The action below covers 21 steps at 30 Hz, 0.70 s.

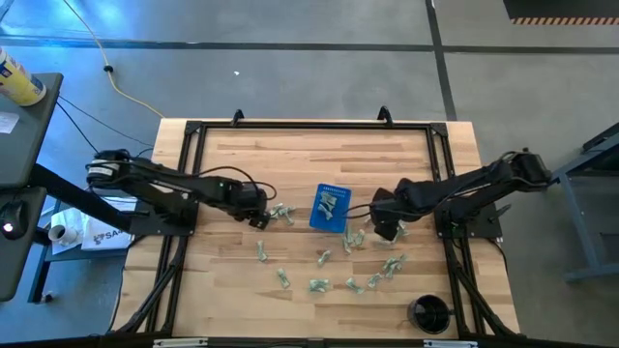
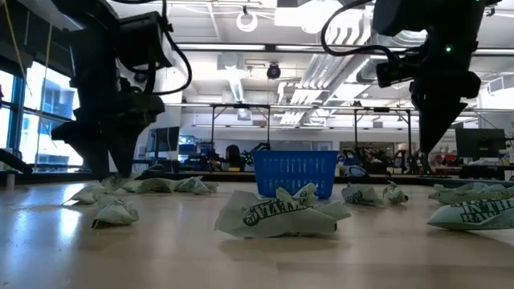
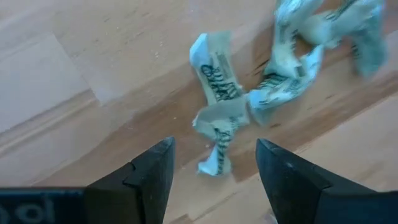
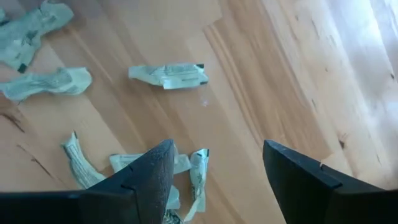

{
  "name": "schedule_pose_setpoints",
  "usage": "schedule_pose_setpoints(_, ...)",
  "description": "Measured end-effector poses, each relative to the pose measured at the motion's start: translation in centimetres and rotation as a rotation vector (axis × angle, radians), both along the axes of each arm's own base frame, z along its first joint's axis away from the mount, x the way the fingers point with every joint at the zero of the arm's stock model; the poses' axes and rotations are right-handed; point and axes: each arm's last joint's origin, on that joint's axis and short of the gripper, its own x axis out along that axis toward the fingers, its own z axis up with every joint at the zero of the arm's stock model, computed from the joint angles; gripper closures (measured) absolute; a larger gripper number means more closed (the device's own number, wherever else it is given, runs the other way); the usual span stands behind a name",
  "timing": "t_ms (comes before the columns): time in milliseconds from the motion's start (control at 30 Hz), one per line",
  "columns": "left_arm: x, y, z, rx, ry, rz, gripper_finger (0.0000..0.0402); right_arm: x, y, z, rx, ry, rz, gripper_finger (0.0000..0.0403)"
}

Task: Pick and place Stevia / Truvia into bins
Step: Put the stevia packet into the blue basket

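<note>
Stevia sachet (image 3: 217, 118) just ahead of open left gripper (image 3: 214, 165)

Item count: one blue bin (image 1: 331, 208), holding at least two sachets; the exact number inside cannot be told. One round black cup (image 1: 428, 313). Roughly twenty crumpled sachets (image 1: 321, 257) lie loose on one wooden table (image 1: 290, 164). Two arms are present, each with one gripper: left gripper (image 1: 259, 221) and right gripper (image 1: 380, 233).
</note>
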Motion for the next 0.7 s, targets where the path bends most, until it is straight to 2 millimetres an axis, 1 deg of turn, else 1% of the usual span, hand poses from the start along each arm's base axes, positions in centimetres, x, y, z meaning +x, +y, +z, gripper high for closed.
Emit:
schedule_pose_setpoints(133,0.3,0.0,-0.7,0.006,0.030,-0.031,0.0148,0.0,-0.3,0.0,-0.003,-0.001,-0.011,0.0167)
schedule_pose_setpoints(233,0.4,-0.1,-1.0,-0.008,0.037,-0.056,0.0175,0.0,-0.5,0.0,-0.002,-0.001,-0.021,0.0167)
schedule_pose_setpoints(333,0.7,-0.1,-1.0,-0.010,0.012,-0.091,0.0218,0.0,-0.7,0.0,-0.001,0.000,-0.026,0.0167)
schedule_pose_setpoints(500,1.0,-0.1,-0.9,-0.005,-0.025,-0.100,0.0301,0.0,-0.8,0.1,-0.001,0.001,-0.029,0.0167)
schedule_pose_setpoints(633,1.1,-0.2,-0.5,-0.037,-0.020,-0.108,0.0367,0.0,-0.7,0.2,0.001,-0.011,-0.027,0.0171)
schedule_pose_setpoints(667,1.3,-0.3,-0.1,-0.048,-0.019,-0.113,0.0378,-0.1,-0.7,0.4,0.000,-0.021,-0.027,0.0174)
schedule_pose_setpoints(700,1.5,-0.3,0.4,-0.049,-0.018,-0.122,0.0379,-0.2,-0.7,0.6,-0.004,-0.029,-0.029,0.0178)
